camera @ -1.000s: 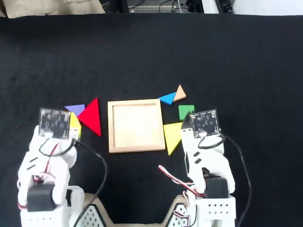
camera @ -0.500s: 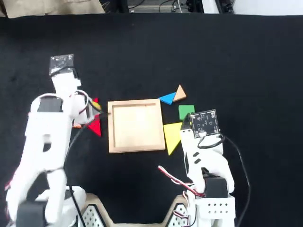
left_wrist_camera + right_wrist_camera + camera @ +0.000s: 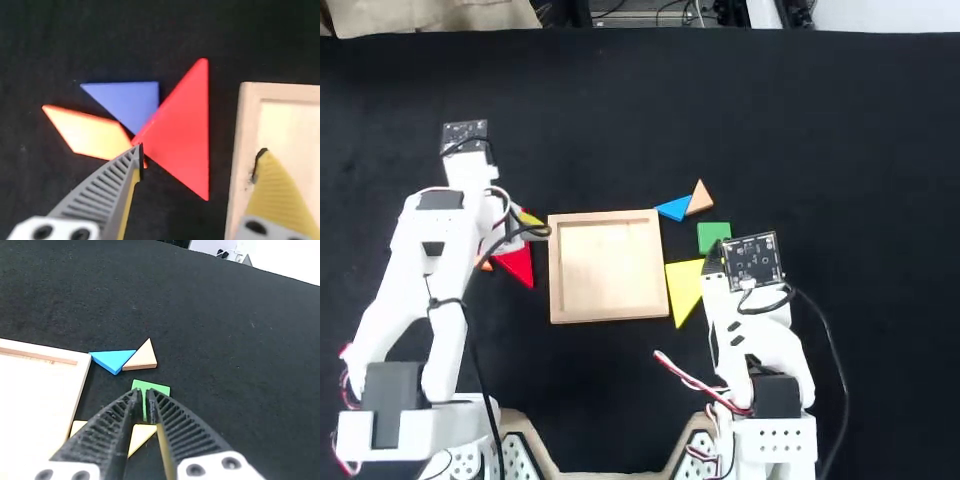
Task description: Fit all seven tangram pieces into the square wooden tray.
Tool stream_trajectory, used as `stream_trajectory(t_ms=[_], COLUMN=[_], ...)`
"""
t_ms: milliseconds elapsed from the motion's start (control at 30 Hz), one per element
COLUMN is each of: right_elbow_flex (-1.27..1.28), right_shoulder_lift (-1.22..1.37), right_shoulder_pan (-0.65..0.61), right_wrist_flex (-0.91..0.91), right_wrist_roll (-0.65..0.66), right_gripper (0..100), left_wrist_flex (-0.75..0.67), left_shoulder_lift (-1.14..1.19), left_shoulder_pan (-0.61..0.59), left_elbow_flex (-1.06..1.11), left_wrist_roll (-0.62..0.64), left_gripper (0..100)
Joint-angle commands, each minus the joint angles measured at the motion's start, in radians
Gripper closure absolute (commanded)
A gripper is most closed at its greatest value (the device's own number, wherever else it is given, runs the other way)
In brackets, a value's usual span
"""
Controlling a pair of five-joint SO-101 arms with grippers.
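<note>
Wooden tray (image 3: 605, 315) lies near the bench's (image 3: 770, 120) middle. Left gripper (image 3: 200, 170) jaws released over the red triangle (image 3: 182, 130) beside its rim. Right gripper (image 3: 142, 399) jaws clenched.

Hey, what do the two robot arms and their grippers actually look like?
The left arm and right arm are white plastic with black motors, black cables and a dark square board at the wrist. The left gripper has ribbed grey and yellow fingers; the right gripper has ribbed black ones.
</note>
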Motion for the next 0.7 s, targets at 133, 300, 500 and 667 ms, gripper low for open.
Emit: stream_trajectory(t_ms=[133,300,500,667], right_elbow_flex=[-0.005,-0.005,-0.005,-0.005], right_shoulder_lift=[-0.061,-0.061,-0.061,-0.061], right_shoulder_pan=[-0.017,-0.017,-0.017,-0.017], right_wrist_flex=[0.009,0.011,0.011,0.011], right_wrist_roll=[-0.003,-0.003,-0.002,-0.002], right_gripper=[96.6,96.6,96.6,96.6], left_wrist_flex=[-0.018,-0.078,-0.081,-0.081], left_shoulder_lift=[0.043,0.089,0.170,0.192], left_shoulder_pan=[-0.024,-0.024,-0.027,-0.022], left_elbow_flex=[-0.018,-0.018,-0.028,-0.030], left_wrist_roll=[0.000,0.005,-0.002,-0.002], left_gripper=[65,65,65,65])
